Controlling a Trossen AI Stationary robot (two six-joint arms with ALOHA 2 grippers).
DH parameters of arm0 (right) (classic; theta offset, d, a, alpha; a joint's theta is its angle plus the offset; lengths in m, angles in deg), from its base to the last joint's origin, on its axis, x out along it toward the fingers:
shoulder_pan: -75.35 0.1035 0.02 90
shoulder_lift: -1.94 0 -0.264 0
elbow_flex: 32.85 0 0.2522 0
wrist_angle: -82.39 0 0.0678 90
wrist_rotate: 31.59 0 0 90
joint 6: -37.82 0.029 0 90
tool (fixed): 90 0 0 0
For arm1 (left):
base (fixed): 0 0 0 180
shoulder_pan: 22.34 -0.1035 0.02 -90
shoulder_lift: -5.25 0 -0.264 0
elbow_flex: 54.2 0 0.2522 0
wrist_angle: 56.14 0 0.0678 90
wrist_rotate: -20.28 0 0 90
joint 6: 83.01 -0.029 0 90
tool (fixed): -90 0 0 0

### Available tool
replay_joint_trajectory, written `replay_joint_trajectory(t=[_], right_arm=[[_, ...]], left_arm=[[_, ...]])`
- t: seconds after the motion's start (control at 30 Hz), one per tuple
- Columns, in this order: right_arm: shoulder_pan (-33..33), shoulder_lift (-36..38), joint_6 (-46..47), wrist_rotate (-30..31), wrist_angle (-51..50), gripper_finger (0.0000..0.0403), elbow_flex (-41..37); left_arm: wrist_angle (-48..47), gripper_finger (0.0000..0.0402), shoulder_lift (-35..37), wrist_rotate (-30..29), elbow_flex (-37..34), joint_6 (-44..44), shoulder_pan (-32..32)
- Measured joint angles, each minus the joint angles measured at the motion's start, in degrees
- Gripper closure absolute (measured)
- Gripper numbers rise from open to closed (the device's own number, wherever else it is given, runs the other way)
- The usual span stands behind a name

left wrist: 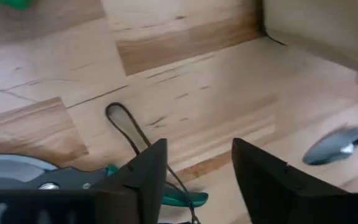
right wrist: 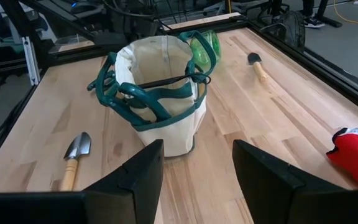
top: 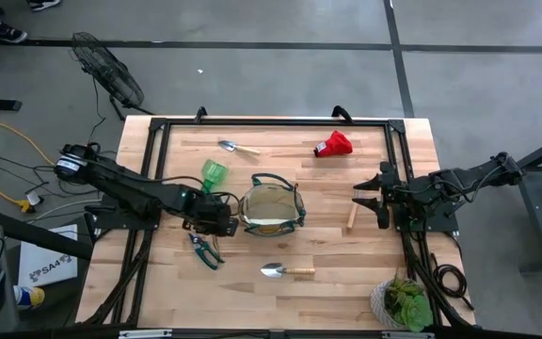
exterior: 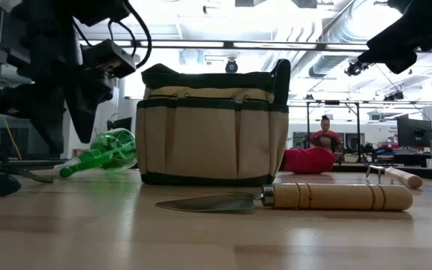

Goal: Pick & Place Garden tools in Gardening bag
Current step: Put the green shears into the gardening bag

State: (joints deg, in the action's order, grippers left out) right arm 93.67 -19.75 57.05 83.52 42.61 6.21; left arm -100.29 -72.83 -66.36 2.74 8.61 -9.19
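High view: I see the gardening bag (top: 272, 209) standing upright near the middle of the table (top: 365, 254), mouth open to the camera, dark green loop handles spread outward at the rim.
Left gripper: I have the left gripper (top: 222, 218) just beside the bag on its left side, above the boards. In the left wrist view its fingers (left wrist: 143, 172) stand apart with bare wood between them and nothing held.
Pruning shears: the shears (top: 203, 249) lie on the table close to the left gripper, on its near side. From the left wrist I see their green-tipped handles and wire loop (left wrist: 182, 196) under the fingers, untouched.
Right gripper: I hold the right gripper (top: 376, 200) at the table's right edge, well apart from the bag. From the right wrist its fingers (right wrist: 140, 174) are spread and empty, pointed toward the bag (right wrist: 160, 99).
Near trowel: a trowel with a wooden handle (top: 286, 271) lies flat in front of the bag; in the low view it lies across the foreground (exterior: 291, 198).
Far trowel: a second trowel (top: 237, 147) rests by the far edge.
Green piece: the bright green piece (top: 215, 172) lies on its side left of the bag.
Red piece: the red piece (top: 333, 144) sits toward the far right.
Wooden-handled tool: it (top: 352, 217) lies just beside the right gripper.
Potted plant: the plant (top: 402, 302) stands at the near right corner.
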Motion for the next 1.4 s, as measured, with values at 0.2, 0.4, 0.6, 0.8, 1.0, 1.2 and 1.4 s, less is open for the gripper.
replay_joint_trajectory(t=[0.2,0.4,0.6,0.8,1.0,1.2,1.4], right_arm=[[0.0,0.0,0.0,0.0,0.0,0.0220,0.0],[0.0,0.0,0.0,0.0,0.0,0.0220,0.0],[0.0,0.0,0.0,0.0,0.0,0.0220,0.0],[0.0,0.0,0.0,0.0,0.0,0.0220,0.0],[0.0,0.0,0.0,0.0,0.0,0.0220,0.0],[0.0,0.0,0.0,0.0,0.0,0.0220,0.0],[0.0,0.0,0.0,0.0,0.0,0.0220,0.0]], left_arm=[[-6.0,0.0156,0.0,-0.6,0.0,5.0,0.0],[-8.1,0.0143,0.0,0.4,0.0,8.2,0.0],[-5.7,0.0142,-4.2,2.0,0.0,9.2,0.0],[-2.1,0.0142,-8.2,3.1,0.0,9.3,0.0],[-2.3,0.0143,-9.6,3.8,0.1,9.6,0.0],[-2.7,0.0180,-10.7,3.9,0.1,9.6,0.0],[-3.8,0.0237,-13.4,6.3,0.2,8.5,-0.1]])
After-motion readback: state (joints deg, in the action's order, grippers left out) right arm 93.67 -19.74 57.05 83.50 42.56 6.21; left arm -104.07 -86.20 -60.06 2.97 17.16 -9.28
